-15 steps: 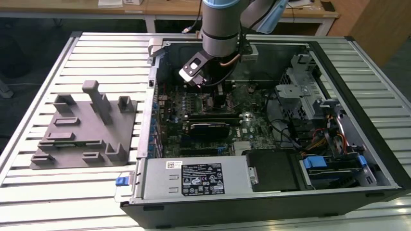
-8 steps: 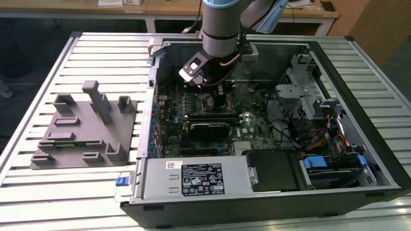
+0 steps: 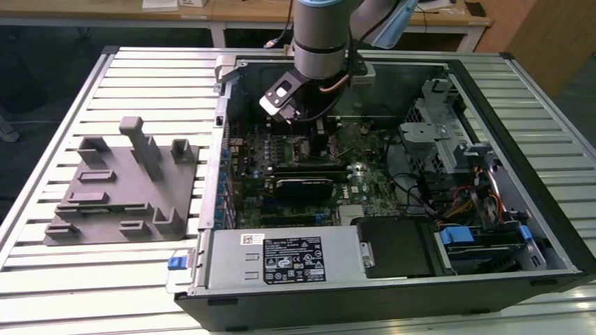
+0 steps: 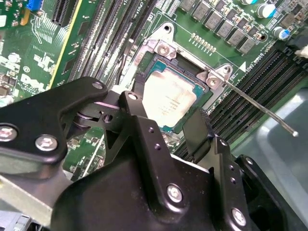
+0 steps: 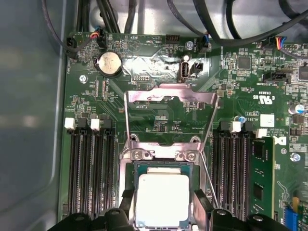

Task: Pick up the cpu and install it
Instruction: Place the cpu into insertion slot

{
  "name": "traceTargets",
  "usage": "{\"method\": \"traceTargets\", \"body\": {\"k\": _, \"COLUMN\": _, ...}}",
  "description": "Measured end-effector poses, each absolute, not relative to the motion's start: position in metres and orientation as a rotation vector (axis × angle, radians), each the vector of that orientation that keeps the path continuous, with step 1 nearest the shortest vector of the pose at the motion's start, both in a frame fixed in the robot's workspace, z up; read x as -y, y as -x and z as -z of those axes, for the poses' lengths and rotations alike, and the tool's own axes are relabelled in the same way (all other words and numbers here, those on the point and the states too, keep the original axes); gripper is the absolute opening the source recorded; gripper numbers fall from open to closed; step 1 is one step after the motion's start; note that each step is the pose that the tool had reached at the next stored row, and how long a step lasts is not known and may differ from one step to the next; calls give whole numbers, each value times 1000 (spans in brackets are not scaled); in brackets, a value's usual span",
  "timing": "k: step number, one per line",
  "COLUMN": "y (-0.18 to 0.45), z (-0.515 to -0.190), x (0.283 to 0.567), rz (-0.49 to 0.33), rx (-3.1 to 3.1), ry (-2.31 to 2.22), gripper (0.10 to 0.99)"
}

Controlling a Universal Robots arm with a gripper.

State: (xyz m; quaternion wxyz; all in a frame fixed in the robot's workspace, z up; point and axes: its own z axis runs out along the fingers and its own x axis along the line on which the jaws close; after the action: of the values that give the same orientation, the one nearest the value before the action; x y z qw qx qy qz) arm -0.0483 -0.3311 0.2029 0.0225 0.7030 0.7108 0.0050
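One grey tray (image 3: 116, 185) outside the PC case (image 3: 279, 307), to the exterior view's left of the CPU socket (image 5: 161, 154). One gripper (image 4: 166, 108), two fingers (image 4: 144, 139), jaws open over the one cpu (image 5: 162, 199) sitting in the socket. One load plate (image 5: 168, 91) flipped open beside it.

Exterior view overlooks the case (image 3: 391, 299); both wrist views closely face the cpu (image 5: 162, 199).

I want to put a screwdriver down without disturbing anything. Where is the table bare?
Bare slats of the table lie between the grey tray and the near edge, and between the tray and the far edge. Inside the case, around the cpu, it is crowded with motherboard parts and cables.
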Motion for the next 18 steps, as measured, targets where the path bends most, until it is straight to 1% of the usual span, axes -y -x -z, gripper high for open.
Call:
{"method": "traceTargets", "body": {"k": 11, "y": 48, "z": -226, "x": 331, "rz": -15, "rx": -2202, "ry": -2177, "gripper": 596}}
{"method": "traceTargets", "body": {"k": 18, "y": 48, "z": -226, "x": 331, "rz": -16, "rx": -2202, "ry": -2177, "gripper": 596}}
